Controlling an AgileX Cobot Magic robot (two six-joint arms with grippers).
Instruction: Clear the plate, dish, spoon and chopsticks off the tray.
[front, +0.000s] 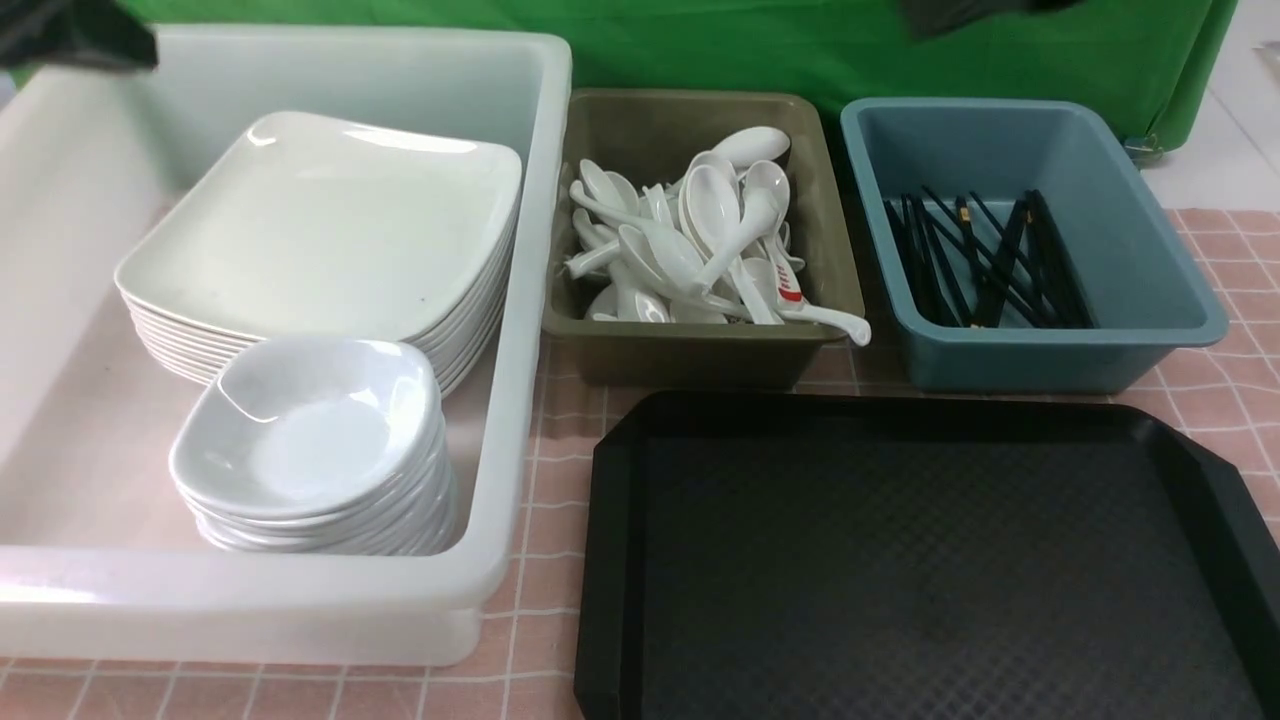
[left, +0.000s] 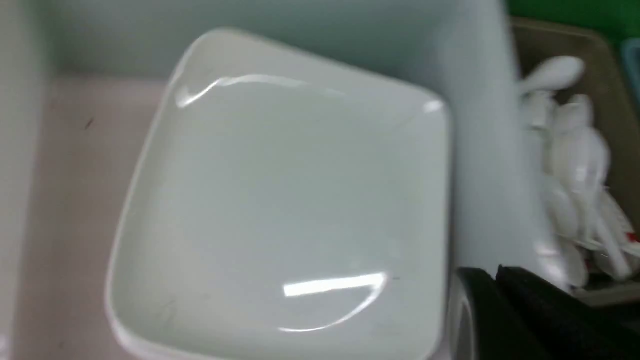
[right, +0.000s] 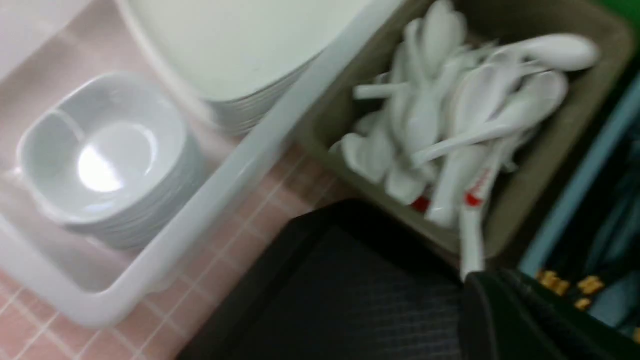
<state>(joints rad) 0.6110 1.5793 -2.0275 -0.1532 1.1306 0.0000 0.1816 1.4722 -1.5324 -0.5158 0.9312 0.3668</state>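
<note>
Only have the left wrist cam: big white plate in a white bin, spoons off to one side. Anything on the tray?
Observer: Nothing. The front view shows the black tray with only its bare textured floor.
Operator: Chopsticks?
Observer: Black chopsticks lie in the blue bin, just beyond the tray's far edge.
Operator: Small dishes?
Observer: A stack of small dishes sits in the white bin, on the robot's side of the plate stack.
</note>
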